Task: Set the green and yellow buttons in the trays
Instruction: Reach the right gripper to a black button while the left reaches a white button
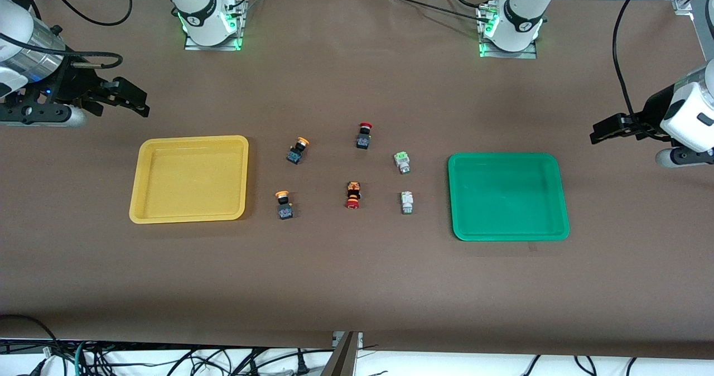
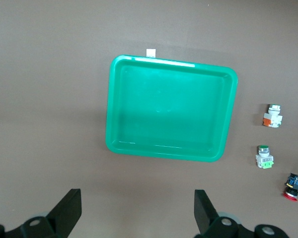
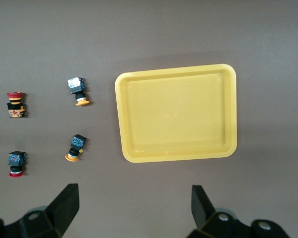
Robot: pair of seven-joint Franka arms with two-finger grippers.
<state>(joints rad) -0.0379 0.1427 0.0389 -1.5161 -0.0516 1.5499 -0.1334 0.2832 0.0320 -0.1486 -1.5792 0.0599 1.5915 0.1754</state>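
Nothing is sorted yet; nothing is in hand. Nearest the front camera, one yellow button [image 1: 284, 203] and one green button [image 1: 407, 202] flank a red button [image 1: 352, 195]. At twelve o'clock from each lies its twin [image 1: 298, 150] [image 1: 402, 162]. Both trays, yellow tray [image 1: 146, 197] and green tray [image 1: 558, 208], hold nothing. The right gripper [image 3: 134, 210] and left gripper [image 2: 136, 213] hover wide, each outside its tray's outer end; each must reach inward over its tray.

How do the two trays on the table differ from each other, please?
The yellow tray lies toward the right arm's end of the table, the green tray toward the left arm's end. The orange-capped buttons sit beside the yellow tray; the white-bodied green buttons sit beside the green tray. Both trays are shallow, rimmed, round-cornered rectangles of similar size, with nothing in them.
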